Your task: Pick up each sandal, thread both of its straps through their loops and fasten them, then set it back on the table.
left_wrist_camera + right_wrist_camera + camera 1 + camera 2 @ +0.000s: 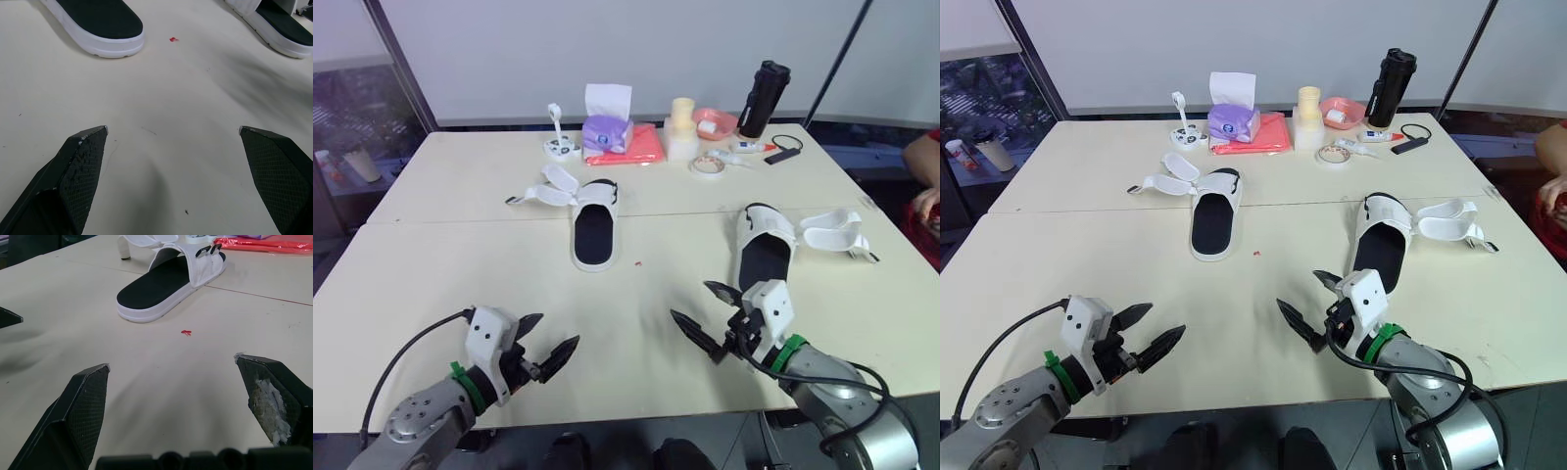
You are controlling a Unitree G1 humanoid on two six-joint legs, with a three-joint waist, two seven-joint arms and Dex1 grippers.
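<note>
At lower left of the frame the left hand (558, 329) sits low over the bench (431, 255), fingers spread wide and empty. Above it, left of centre, one sandal (595, 233) lies flat, its straps (543, 191) undone and splayed leftward. At lower right of centre the right hand (689, 300) is likewise wide and empty, near the heel of the second sandal (764, 253), whose loose straps (837, 232) lie to the right
</note>
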